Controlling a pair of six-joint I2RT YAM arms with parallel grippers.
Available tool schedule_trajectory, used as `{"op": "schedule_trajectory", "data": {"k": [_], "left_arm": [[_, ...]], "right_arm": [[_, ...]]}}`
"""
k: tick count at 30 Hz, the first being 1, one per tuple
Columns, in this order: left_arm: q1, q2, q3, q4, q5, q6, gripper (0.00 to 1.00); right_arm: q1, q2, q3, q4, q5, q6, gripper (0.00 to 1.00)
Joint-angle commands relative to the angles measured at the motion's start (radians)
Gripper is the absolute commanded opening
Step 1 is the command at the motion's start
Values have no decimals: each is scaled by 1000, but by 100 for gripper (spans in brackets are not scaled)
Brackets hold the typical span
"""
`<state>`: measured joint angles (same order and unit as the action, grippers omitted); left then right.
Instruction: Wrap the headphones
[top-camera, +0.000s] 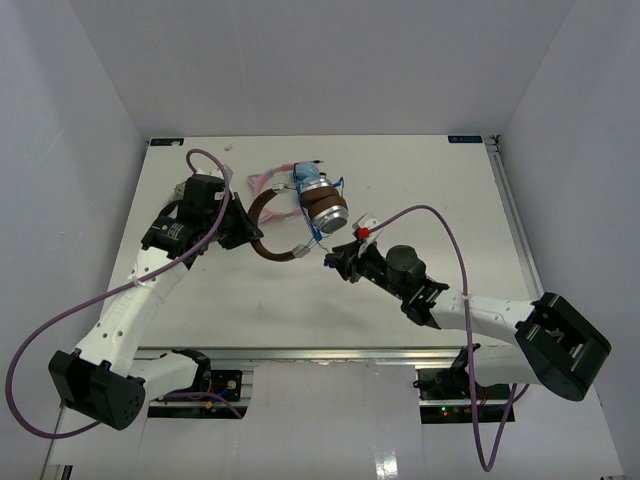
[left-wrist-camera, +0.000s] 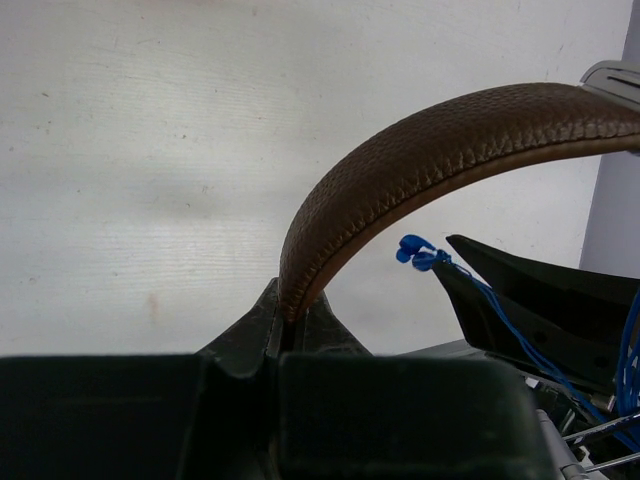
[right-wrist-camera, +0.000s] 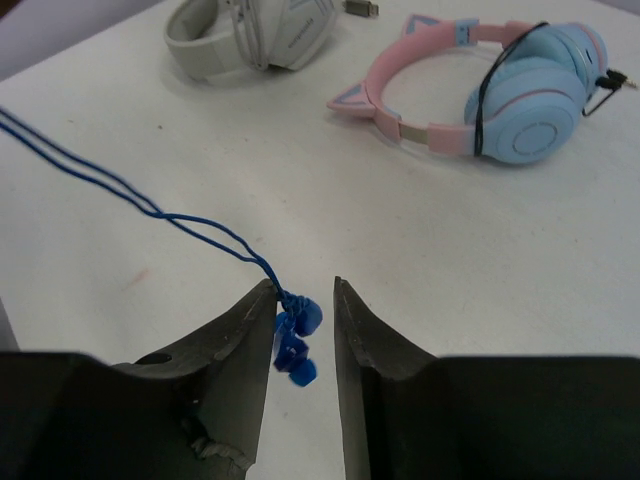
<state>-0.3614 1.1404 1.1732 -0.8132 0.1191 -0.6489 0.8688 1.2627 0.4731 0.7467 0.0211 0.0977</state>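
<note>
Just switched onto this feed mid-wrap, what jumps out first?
The brown headband of the headphones arches across the left wrist view, clamped between the left fingers. In the right wrist view, the bunched end of the blue cable sits between the parted right fingers, with a pink cat-ear pair and a grey-white pair lying on the table behind.

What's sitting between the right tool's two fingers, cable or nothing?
The knotted end of the blue cable sits in the gap of the right tool, whose fingers stand apart; the right wrist view shows it.
</note>
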Motion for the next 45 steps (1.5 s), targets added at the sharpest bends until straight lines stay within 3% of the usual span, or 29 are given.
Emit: {"op": "schedule_trajectory", "data": {"k": [1, 15, 19, 27, 32, 38, 45], "left_arm": [[7, -24, 26, 59, 56, -42, 0], [7, -13, 42, 69, 108, -77, 0], [7, -17, 48, 68, 111, -80, 0], [7, -27, 57, 68, 113, -87, 0], [7, -27, 60, 68, 113, -87, 0], [7, -27, 42, 74, 139, -69, 0], [8, -7, -7, 150, 368, 62, 0]], "right_arm": [[-4, 22, -37, 249, -100, -36, 37], [-2, 83, -61, 356, -138, -21, 44], [-2, 105, -72, 388, -133, -21, 54], [-2, 142, -92, 429, -127, -20, 54], [-2, 150, -100, 442, -132, -21, 49], [-4, 147, -113, 447, -105, -28, 21], [-48, 106, -139, 447, -70, -30, 8]]}}
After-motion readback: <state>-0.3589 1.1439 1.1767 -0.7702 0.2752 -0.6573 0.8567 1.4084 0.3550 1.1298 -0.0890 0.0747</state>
